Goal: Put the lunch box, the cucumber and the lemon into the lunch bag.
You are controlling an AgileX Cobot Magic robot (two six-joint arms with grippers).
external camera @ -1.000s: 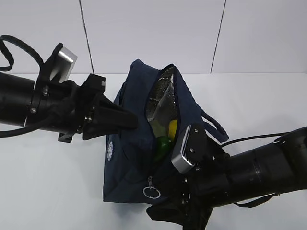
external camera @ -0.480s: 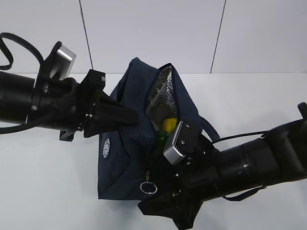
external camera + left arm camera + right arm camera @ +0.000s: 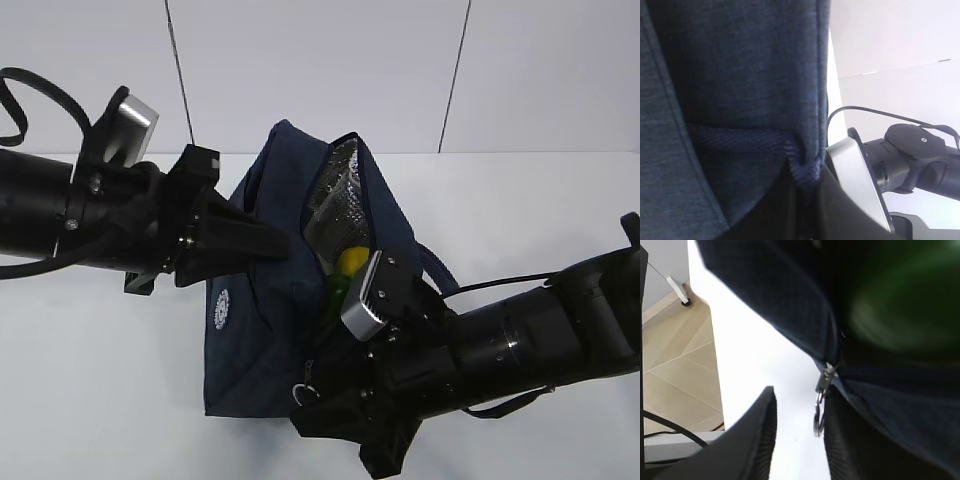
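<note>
The boxy dark blue cloth lunch bag [image 3: 270, 300] with silver foil inside is stood on the white worktop [image 3: 100, 380], and a bit of the bright yellow lemon [image 3: 350, 261] and the smooth dark green cucumber [image 3: 337, 292] is seen through its open top. The left pincer [image 3: 802, 172] is closed tight on a fold of the bag's cloth side. The right pincer [image 3: 797, 432] is held partly open around the small metal zipper pull [image 3: 821, 390], and whether the pull is pinched cannot be told.
</note>
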